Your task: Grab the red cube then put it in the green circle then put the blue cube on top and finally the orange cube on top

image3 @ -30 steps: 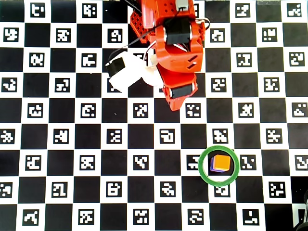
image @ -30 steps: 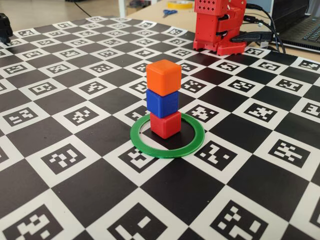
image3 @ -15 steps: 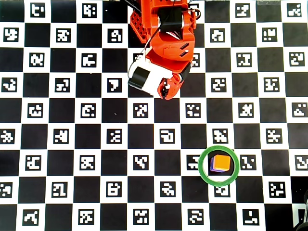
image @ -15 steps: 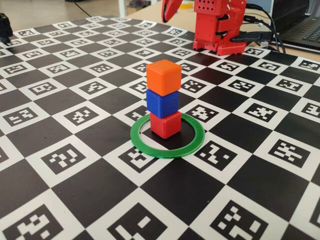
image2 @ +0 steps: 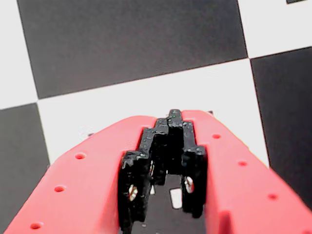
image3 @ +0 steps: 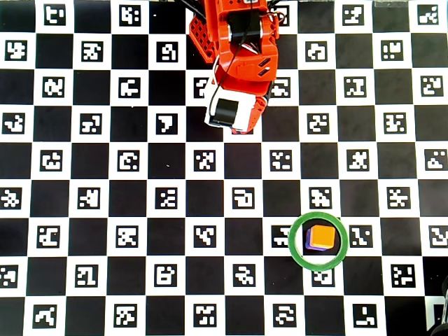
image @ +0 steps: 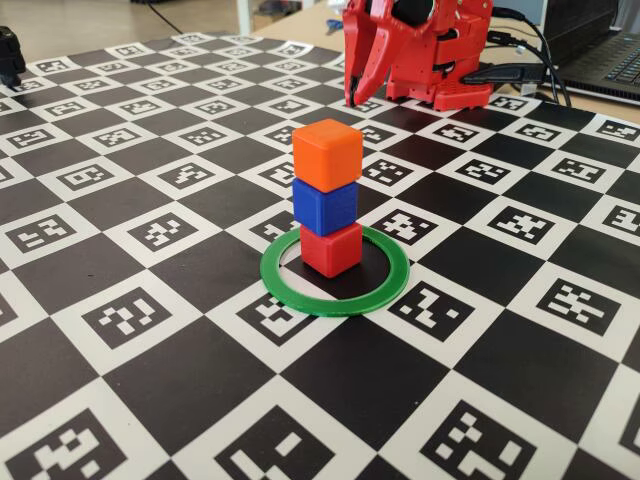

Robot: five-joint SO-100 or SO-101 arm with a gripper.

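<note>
Upright stack — orange cube [image: 327, 154] on blue cube [image: 325, 207] on red cube [image: 331, 249] — inside the flat green circle [image: 335, 270].

The place looked like a robotics lab or workbench. A checkerboard mat [image: 150, 230] printed with black-and-white coded markers covered the table. At about 1 o'clock in the fixed view lay black cables [image: 535, 45] beside a laptop [image: 610, 60], and at 12 o'clock scissors [image: 338, 25] and a roll of yellow tape [image: 360, 8].

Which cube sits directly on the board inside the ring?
The small matte red plastic cube, bottom of the stack inside the flat green ring; blue and orange cubes rest above it.
</note>
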